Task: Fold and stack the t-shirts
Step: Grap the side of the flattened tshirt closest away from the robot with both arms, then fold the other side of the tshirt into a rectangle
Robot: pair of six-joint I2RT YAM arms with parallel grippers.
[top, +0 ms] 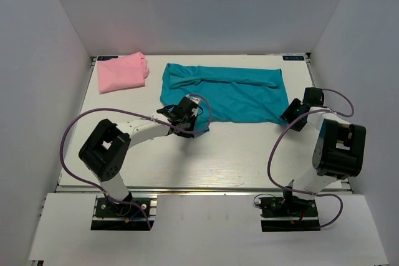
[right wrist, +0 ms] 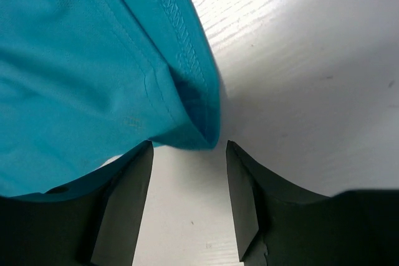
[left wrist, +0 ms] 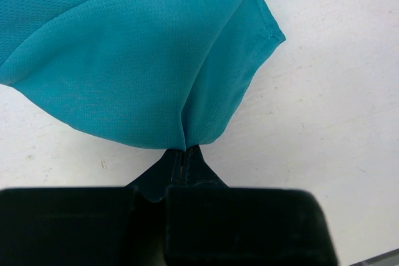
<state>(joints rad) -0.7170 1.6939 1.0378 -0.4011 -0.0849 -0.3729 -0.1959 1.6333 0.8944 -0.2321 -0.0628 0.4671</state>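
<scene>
On the near half of the white table [top: 237,160], the left gripper [left wrist: 185,152] has its jaws pressed tight together on the near hem of the teal-blue t-shirt [top: 230,95], close to the shirt's left end. A fold of cloth bunches up out of the pinch. On the right side, the right gripper [right wrist: 187,147] stands with its jaws apart. The shirt's stitched near right corner lies at the mouth of the gap, beneath the fingertips but not squeezed between the two. The teal-blue t-shirt lies spread wide across the middle of the table, with a rolled ridge along its far edge. Beyond it, in the far left corner, the light pink t-shirt [top: 121,71] rests folded into a small block, apart from the teal one.
</scene>
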